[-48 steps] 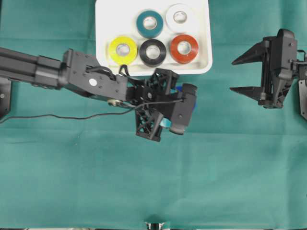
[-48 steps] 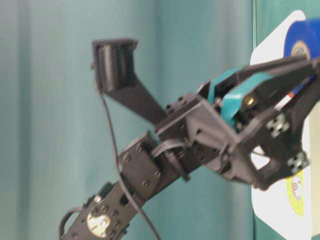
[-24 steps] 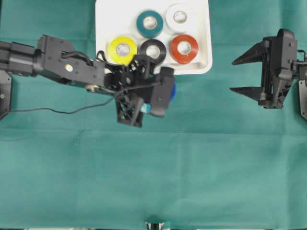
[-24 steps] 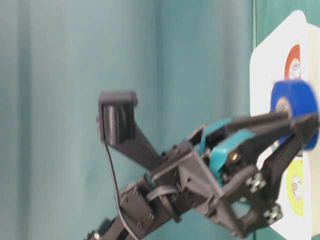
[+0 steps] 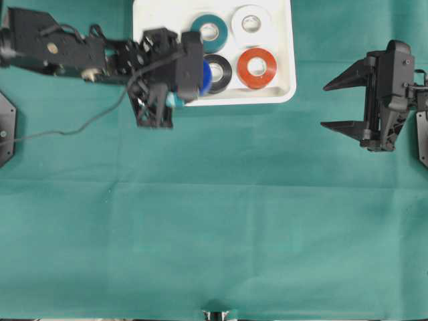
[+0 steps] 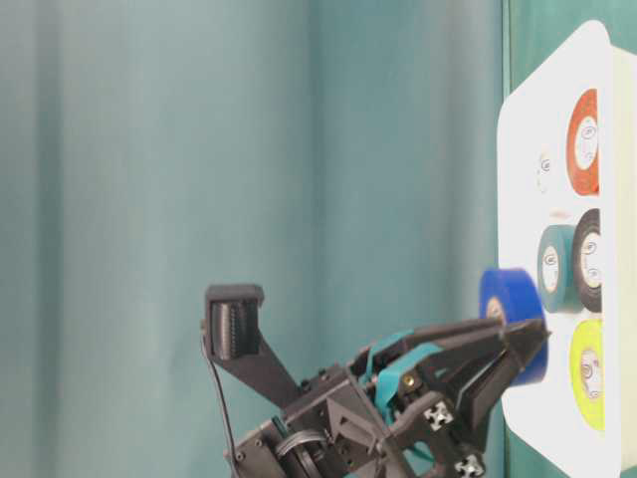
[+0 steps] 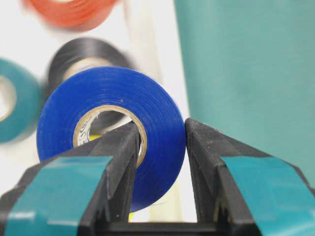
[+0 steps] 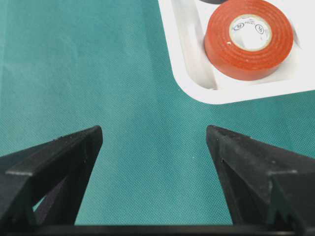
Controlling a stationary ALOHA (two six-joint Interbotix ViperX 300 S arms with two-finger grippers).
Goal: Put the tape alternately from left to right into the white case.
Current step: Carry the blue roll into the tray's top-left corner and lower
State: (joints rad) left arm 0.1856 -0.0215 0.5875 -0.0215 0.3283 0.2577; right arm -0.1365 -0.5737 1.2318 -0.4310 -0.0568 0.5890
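Note:
The white case [image 5: 281, 47] lies at the top middle of the green cloth. In it lie a teal roll [image 5: 209, 31], a white roll [image 5: 251, 24], a black roll [image 5: 221, 72] and an orange-red roll [image 5: 257, 67]. The yellow roll [image 6: 587, 373] is covered by my left arm in the overhead view. My left gripper [image 7: 162, 135] is shut on the blue roll [image 7: 113, 91], one finger through its core and one outside. It holds the roll upright just above the case's front left part, over the yellow roll. My right gripper [image 5: 325, 105] stands open and empty, right of the case.
The left arm [image 5: 73, 53] and its black cable [image 5: 80, 127] cross the cloth's upper left. A black mount [image 5: 5, 127] sits at the left edge, and the right arm's base [image 5: 421, 127] at the right edge.
My left arm has carried the blue roll up and to the left, from over the cloth in front of the case to over its front left part. The right arm has not moved.

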